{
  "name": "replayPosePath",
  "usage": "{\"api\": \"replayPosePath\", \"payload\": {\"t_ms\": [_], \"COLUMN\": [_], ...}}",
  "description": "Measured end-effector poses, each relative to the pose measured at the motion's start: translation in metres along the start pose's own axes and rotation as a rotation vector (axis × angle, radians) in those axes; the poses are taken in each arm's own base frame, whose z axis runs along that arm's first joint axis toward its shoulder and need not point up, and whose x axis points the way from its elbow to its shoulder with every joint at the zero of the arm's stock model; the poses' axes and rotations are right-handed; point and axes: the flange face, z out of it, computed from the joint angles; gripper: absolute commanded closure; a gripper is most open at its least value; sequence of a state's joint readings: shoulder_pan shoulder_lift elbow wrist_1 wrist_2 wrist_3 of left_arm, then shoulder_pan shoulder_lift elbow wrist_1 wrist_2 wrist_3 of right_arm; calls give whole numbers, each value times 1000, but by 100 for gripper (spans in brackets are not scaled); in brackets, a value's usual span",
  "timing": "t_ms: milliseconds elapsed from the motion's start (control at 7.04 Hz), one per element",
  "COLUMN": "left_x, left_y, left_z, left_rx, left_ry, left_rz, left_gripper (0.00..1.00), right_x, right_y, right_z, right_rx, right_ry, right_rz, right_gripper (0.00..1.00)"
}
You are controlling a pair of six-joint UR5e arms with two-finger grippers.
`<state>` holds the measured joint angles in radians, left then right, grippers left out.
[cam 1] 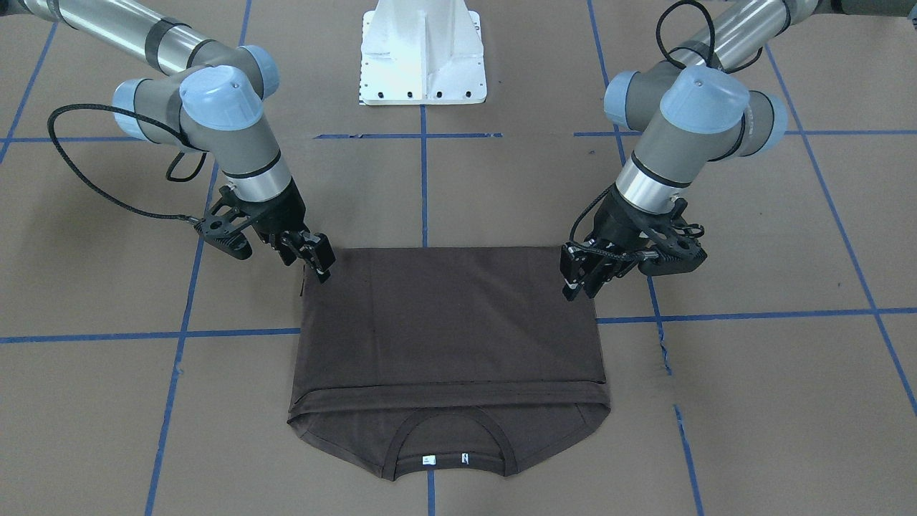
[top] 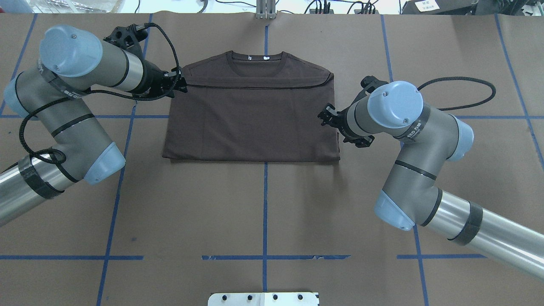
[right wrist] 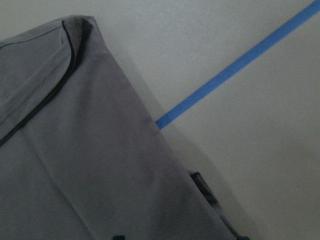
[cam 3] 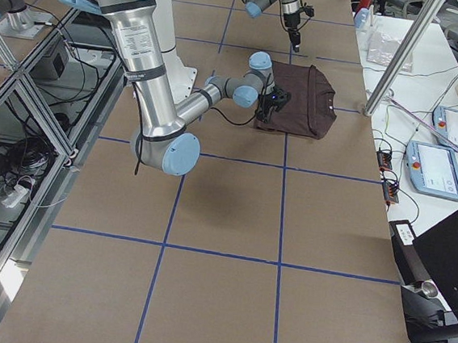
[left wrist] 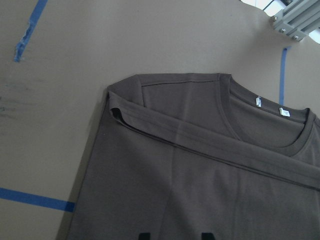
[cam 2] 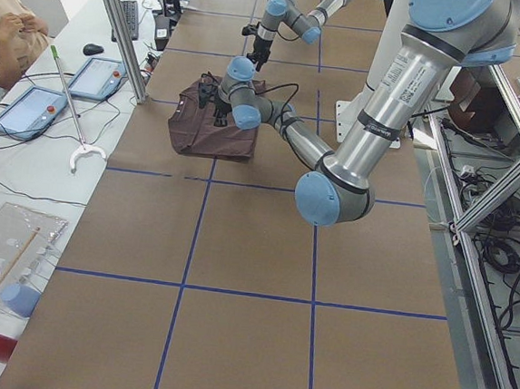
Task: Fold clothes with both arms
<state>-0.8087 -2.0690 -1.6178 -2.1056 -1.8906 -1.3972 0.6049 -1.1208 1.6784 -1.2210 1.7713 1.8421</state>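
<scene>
T-shirt (top: 250, 123) lies flat on the brown surface (top: 263, 204), folded once, its bottom edge just short of the collar (top: 255, 59). The left claw (cam 1: 579, 285) and right claw (cam 1: 320, 266) hang over its two sides, the left partly open and the right wide open, holding nothing, likely ready to grab for another fold

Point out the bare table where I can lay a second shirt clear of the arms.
Widest free patches: the table out to the sides, beyond the left arm and right arm. Crowded: both side edges of the shirt, where each arm's jaws hover. Only a thin strip lies beyond the collar.
</scene>
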Motion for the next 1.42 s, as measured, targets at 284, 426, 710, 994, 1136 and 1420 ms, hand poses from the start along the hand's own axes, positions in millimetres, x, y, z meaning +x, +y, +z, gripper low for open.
{"api": "replayPosePath", "payload": {"t_ms": [284, 426, 710, 994, 1136, 1420], "left_x": [2, 6, 10, 9, 9, 9], "left_y": [-2, -2, -3, -4, -5, -5], "left_z": [-5, -9, -16, -19, -19, -21], "left_rx": [30, 39, 54, 59, 60, 61], "left_ry": [5, 12, 23, 24, 23, 27], "left_rz": [9, 10, 11, 10, 9, 9], "left_gripper": [55, 55, 55, 55, 55, 55], "right_x": [20, 28, 33, 29, 28, 27], "right_y": [13, 18, 23, 28, 28, 29], "right_z": [17, 26, 32, 29, 29, 13], "right_rx": [-12, -15, -21, -31, -33, -48], "right_ry": [41, 62, 76, 70, 68, 47], "right_rz": [21, 20, 23, 60, 68, 69], "right_gripper": [19, 23, 100, 100, 100, 100]}}
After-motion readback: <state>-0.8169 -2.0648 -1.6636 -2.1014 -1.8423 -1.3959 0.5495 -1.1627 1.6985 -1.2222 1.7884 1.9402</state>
